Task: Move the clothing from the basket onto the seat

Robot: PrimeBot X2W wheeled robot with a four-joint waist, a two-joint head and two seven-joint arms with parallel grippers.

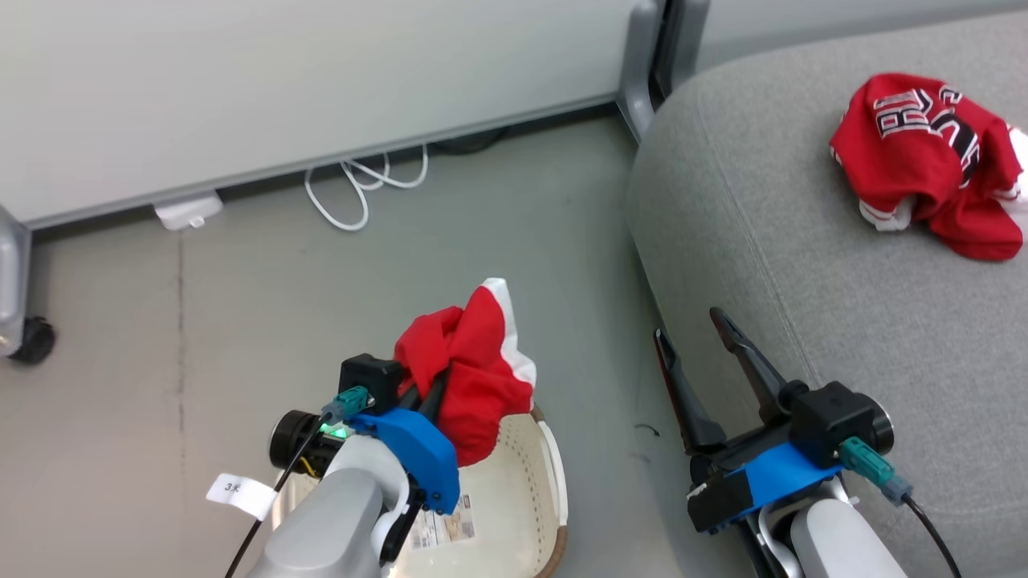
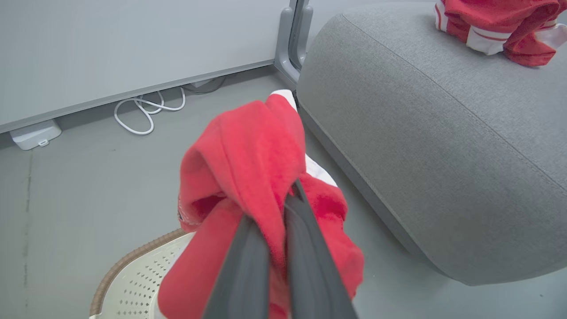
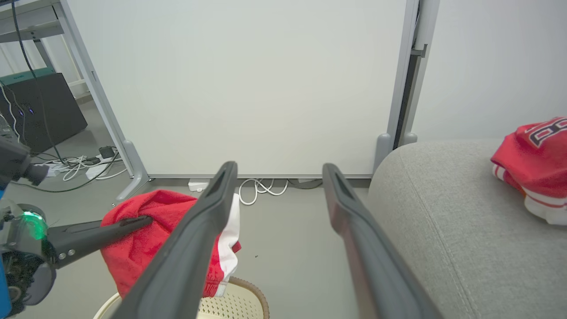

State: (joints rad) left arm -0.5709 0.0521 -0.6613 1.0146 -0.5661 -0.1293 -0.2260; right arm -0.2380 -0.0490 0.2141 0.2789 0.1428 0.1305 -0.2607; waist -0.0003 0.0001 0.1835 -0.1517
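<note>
Progress entry: we are judging the transfer to be about half done. The red jersey (image 1: 923, 160), with white stripes and black-and-white lettering, is lying crumpled on the grey seat (image 1: 803, 337) at the upper right of the head view, well apart from the basket (image 1: 534, 498) at the bottom centre. The second red garment (image 1: 474, 377), white-trimmed, is hanging bunched from the left gripper (image 1: 430, 393), whose jaws are pinching tight on a fold of the cloth; in the left wrist view the two dark fingers (image 2: 305, 248) are pressing together with fabric squeezed between them. We are reading the garment as lifted above the basket rim, its lower end dangling over the opening, though we cannot tell whether that end is fully out. The part of the basket interior that shows is carrying a paper label (image 1: 446, 526); the forearm is hiding the rest. The right gripper (image 1: 688, 323) is hovering at the lower right beside the seat's edge, jaws spread wide and gripping nothing. What is left, in our judgement: carrying the held garment rightward across the strip of grey floor (image 1: 321, 281), over the seat's rounded edge, and letting it go on the cushion.
</note>
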